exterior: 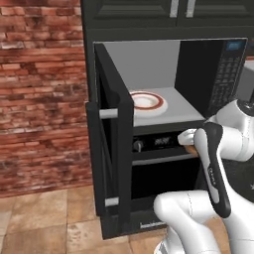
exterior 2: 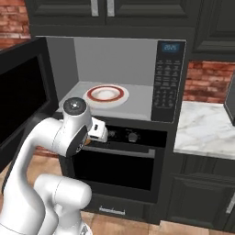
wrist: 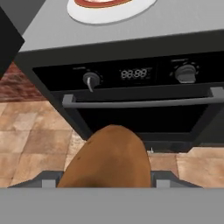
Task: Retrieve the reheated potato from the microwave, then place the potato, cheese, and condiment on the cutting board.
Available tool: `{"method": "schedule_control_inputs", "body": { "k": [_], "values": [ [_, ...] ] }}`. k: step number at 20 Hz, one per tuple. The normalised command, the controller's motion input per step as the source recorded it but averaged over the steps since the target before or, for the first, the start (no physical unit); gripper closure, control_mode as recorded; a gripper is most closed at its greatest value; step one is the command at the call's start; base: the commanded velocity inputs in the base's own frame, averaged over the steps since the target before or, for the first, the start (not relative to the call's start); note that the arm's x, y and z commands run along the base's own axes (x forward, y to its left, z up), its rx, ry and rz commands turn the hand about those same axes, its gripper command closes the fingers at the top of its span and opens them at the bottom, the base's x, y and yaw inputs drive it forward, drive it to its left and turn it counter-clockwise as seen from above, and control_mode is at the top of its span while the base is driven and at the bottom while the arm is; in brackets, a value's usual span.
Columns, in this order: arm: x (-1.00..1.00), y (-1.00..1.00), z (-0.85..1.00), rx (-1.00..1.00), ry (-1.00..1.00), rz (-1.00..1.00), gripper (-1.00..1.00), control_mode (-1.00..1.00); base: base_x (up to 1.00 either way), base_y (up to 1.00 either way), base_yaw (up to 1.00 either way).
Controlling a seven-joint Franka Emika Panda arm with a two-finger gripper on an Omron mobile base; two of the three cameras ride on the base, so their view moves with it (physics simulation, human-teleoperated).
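My gripper [wrist: 107, 180] is shut on the brown oval potato [wrist: 107, 159], whose bulk hides most of both fingers. The hand [exterior: 186, 138] hangs just outside the microwave [exterior: 149, 64], level with the oven controls below it. The microwave door [exterior: 112, 124] stands wide open to the left. On its pale grey floor lies a white plate with a red rim [exterior: 147, 101], bare of food. From the right side, the hand [exterior 2: 98, 131] sits in front of the oven's left knob. The cheese, condiment and cutting board are out of view.
A black oven [wrist: 140, 100] with two knobs, a display and a bar handle sits right under the microwave. A marble counter [exterior 2: 206, 128] runs to the right. The open door [exterior 2: 23, 92] juts out on the left. Tiled floor lies below.
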Motion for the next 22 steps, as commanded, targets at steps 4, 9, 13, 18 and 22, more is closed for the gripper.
{"method": "schedule_control_inputs", "body": {
  "k": [4, 9, 13, 18, 22],
  "values": [
    [0.00, 0.00, 0.00, 0.00, 0.00, 0.00, 1.00, 1.00, -0.39, -0.18, -0.18],
    [0.00, 0.00, 0.00, 0.00, 0.00, 0.00, 1.00, 1.00, 0.00, -0.28, -0.69],
    [0.00, 0.00, 0.00, 0.00, 0.00, 0.00, 1.00, 1.00, 0.00, -0.27, -0.76],
    [0.00, 0.00, 0.00, 0.00, 0.00, 0.00, 1.00, 1.00, 0.01, -0.26, -0.74],
    [0.00, 0.00, 0.00, 0.00, 0.00, 0.00, 1.00, 1.00, 0.06, -0.22, -0.73]
  ]
}}
